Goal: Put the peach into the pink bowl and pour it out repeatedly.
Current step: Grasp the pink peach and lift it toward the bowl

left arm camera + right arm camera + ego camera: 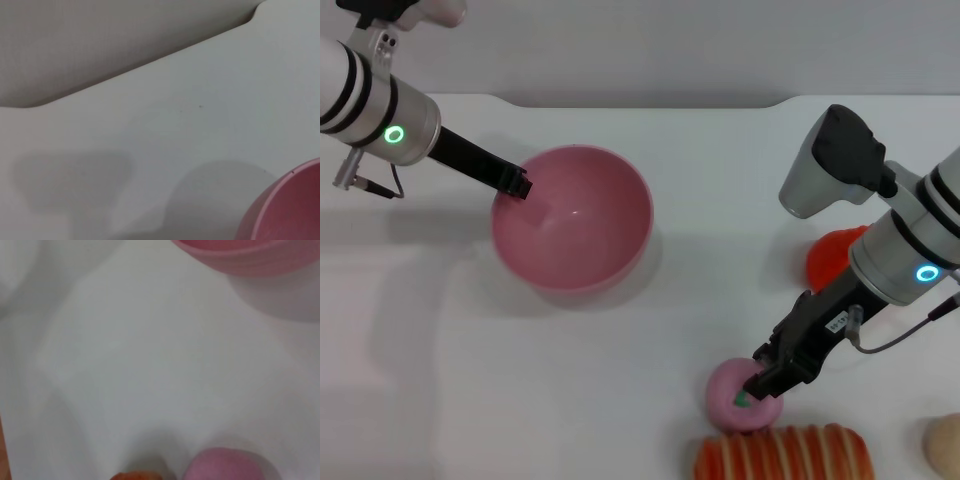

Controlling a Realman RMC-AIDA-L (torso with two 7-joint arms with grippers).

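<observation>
The pink bowl (570, 215) is held up over the white table, left of the middle. My left gripper (515, 183) is at the bowl's left rim, shut on it. A part of the bowl's wall shows in the left wrist view (290, 210). The peach (730, 400), small and pale pink with a green mark, lies on the table near the front, right of the middle. My right gripper (757, 385) is on top of it, fingers open. The right wrist view shows the peach (225, 466) and the bowl (250, 255) farther off.
A striped orange bread loaf (785, 455) lies right in front of the peach. A bright orange-red fruit (835, 255) sits behind my right arm. A beige item (945, 445) is at the right edge. The table's back edge (640, 100) runs behind the bowl.
</observation>
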